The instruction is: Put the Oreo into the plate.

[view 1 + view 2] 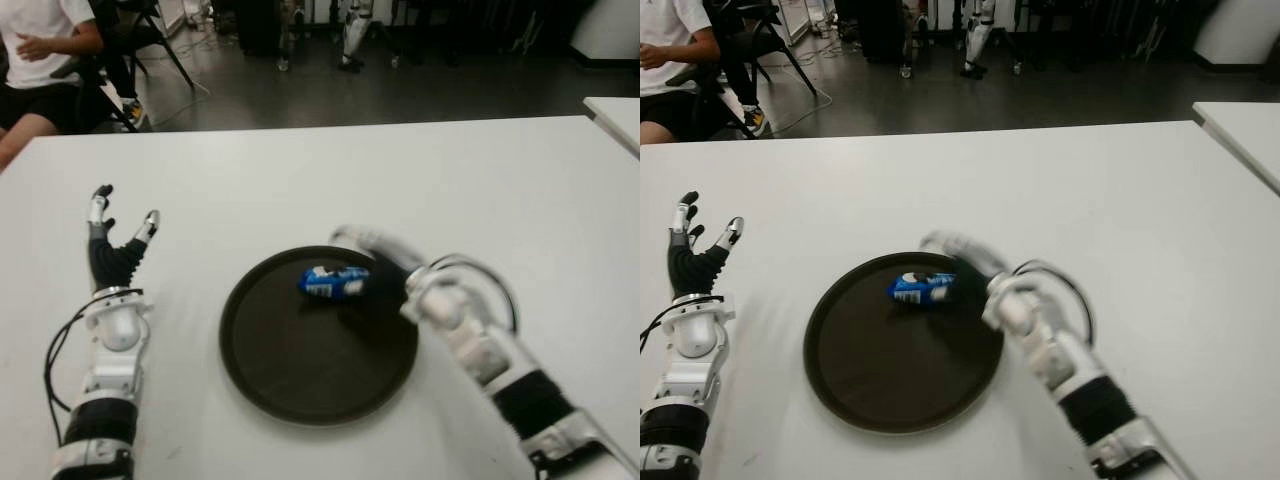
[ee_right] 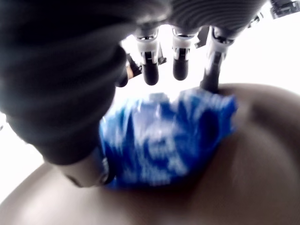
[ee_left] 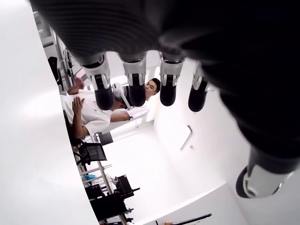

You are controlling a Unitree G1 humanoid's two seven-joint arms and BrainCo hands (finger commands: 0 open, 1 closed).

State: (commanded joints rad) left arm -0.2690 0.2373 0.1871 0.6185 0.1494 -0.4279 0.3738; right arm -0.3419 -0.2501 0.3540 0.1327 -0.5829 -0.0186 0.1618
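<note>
The Oreo (image 1: 333, 282), a small blue and white packet, lies on its side inside the round black plate (image 1: 300, 370), in the plate's far half. My right hand (image 1: 385, 265) hovers at the plate's right rim, right beside the packet and blurred with motion. In the right wrist view the Oreo (image 2: 164, 140) lies on the dark plate below straight fingers (image 2: 180, 58), and nothing grips it. My left hand (image 1: 118, 235) shows left of the plate with its fingers (image 3: 136, 86) spread and nothing in them.
The white table (image 1: 400, 180) stretches wide around the plate. A second white table's corner (image 1: 615, 115) shows at the far right. A seated person (image 1: 40, 60) and chairs are beyond the table's far left edge.
</note>
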